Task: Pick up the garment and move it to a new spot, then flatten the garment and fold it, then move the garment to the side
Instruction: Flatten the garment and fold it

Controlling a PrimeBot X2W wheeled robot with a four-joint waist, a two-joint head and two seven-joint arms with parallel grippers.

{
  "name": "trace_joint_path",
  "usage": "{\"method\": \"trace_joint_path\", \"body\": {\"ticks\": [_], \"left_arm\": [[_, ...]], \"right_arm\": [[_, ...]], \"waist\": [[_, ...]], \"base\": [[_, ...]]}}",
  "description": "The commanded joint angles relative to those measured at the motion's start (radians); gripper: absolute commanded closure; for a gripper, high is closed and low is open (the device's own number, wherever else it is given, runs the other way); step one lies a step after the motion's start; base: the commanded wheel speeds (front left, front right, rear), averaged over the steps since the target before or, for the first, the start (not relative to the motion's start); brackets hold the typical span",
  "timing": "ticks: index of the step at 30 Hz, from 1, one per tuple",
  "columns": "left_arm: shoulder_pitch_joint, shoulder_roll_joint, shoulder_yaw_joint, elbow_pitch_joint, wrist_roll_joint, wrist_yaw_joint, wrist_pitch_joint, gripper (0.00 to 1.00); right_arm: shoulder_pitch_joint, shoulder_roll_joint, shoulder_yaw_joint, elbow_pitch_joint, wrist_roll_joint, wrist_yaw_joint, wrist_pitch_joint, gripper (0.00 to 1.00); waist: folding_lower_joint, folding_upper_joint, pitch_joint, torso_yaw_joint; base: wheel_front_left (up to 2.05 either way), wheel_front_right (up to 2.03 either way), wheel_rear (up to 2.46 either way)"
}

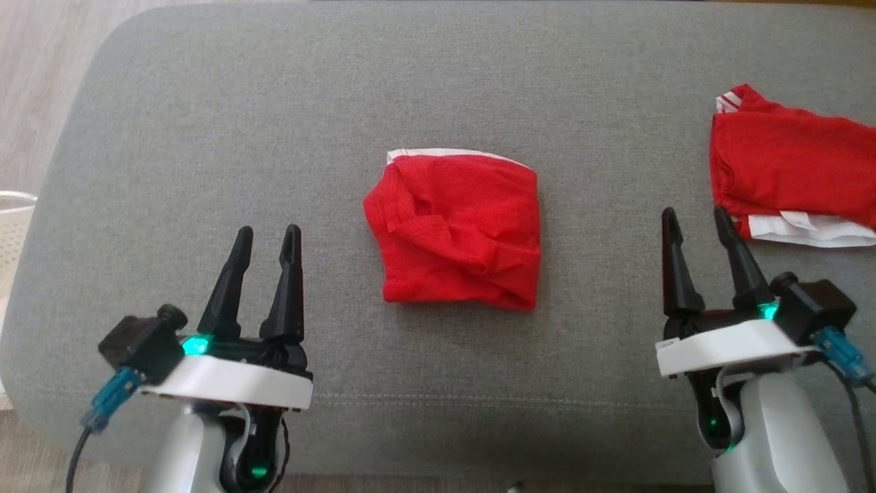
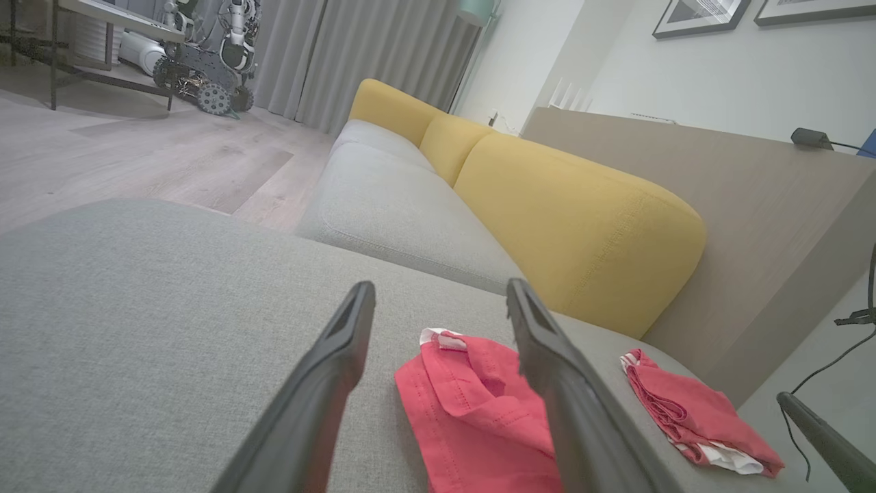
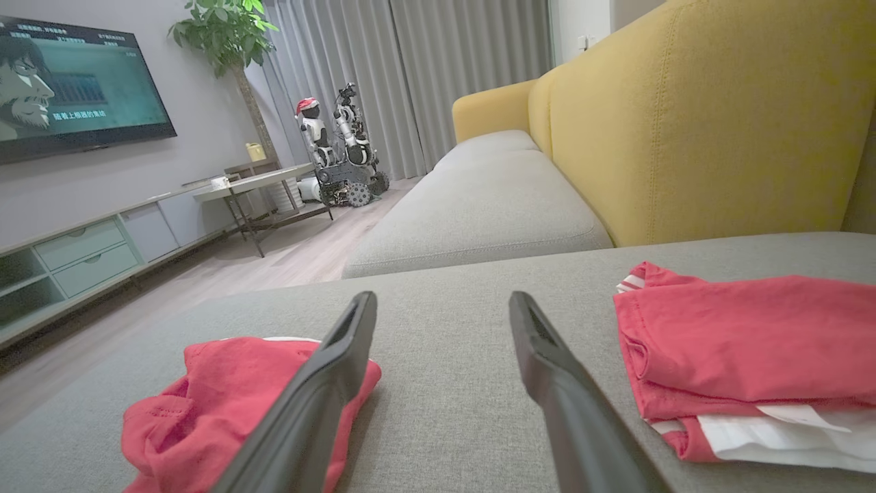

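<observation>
A red garment [image 1: 455, 229] with a white edge lies folded in a rough square at the middle of the grey cushion [image 1: 205, 103]. My left gripper [image 1: 268, 231] stands open at the lower left, a short way left of the garment and apart from it. My right gripper [image 1: 695, 212] is open at the lower right, with nothing between its fingers. In the left wrist view the garment [image 2: 472, 411] lies just beyond the open left gripper [image 2: 439, 286]. The right wrist view has the garment [image 3: 212, 397] to the left of the open right gripper [image 3: 441, 298].
A second folded red and white garment [image 1: 787, 171] lies at the cushion's right edge, close to my right fingertips. A white basket [image 1: 10, 226] sits off the left edge. The yellow backrest [image 2: 582, 226] rises behind. Another robot [image 3: 342, 150] stands far off on the wooden floor.
</observation>
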Motion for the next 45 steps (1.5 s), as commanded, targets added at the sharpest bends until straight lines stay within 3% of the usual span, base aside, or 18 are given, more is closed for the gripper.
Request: {"method": "trace_joint_path", "body": {"ticks": [1, 6, 7, 8, 16, 25, 36, 45], "left_arm": [[-0.022, 0.008, 0.027, -0.040, 0.008, -0.006, -0.012, 0.00], [-0.036, 0.008, 0.020, -0.045, 0.006, -0.006, -0.012, 0.00], [-0.043, 0.008, 0.018, -0.045, 0.003, -0.006, -0.012, 0.00], [-0.046, 0.008, 0.016, -0.044, 0.001, -0.006, -0.012, 0.00], [-0.062, 0.008, -0.008, -0.036, -0.011, -0.006, -0.012, 0.00], [-0.073, 0.008, -0.015, -0.027, -0.021, -0.006, -0.012, 0.00], [-0.085, 0.008, -0.019, -0.027, -0.029, -0.006, -0.012, 0.00], [-0.098, 0.008, -0.024, -0.029, -0.038, -0.006, -0.012, 0.00]], "right_arm": [[-0.014, 0.008, 0.017, -0.039, 0.002, 0.006, -0.013, 0.00], [-0.025, 0.008, 0.014, -0.051, 0.005, 0.006, 0.000, 0.00], [-0.041, 0.008, 0.034, -0.056, -0.004, 0.006, 0.010, 0.35], [-0.051, 0.008, 0.050, -0.058, -0.010, 0.006, 0.016, 1.00], [-0.132, 0.008, 0.205, 0.009, -0.032, 0.006, 0.067, 1.00], [-0.245, -0.003, 0.324, 0.235, 0.023, 0.006, 0.116, 1.00], [-0.338, -0.006, 0.457, 0.408, 0.090, 0.006, 0.120, 1.00], [-0.390, 0.001, 0.604, 0.462, 0.183, 0.006, 0.114, 1.00]], "waist": [[0.0000, 0.0000, 0.004, 0.002], [0.0000, 0.0000, 0.021, 0.017], [0.0000, 0.0000, 0.033, 0.030], [0.0000, 0.0000, 0.039, 0.038], [0.0000, 0.0000, 0.079, 0.101], [0.0000, 0.0000, 0.108, 0.179], [0.0000, 0.0000, 0.118, 0.192], [0.0000, 0.0000, 0.122, 0.187]], "base": [[0.00, 0.00, 0.00], [0.00, 0.00, 0.00], [0.00, 0.00, 0.00], [0.00, 0.00, 0.00], [0.00, 0.00, 0.00], [0.00, 0.00, 0.00], [0.00, 0.00, 0.00], [0.00, 0.00, 0.00]]}}
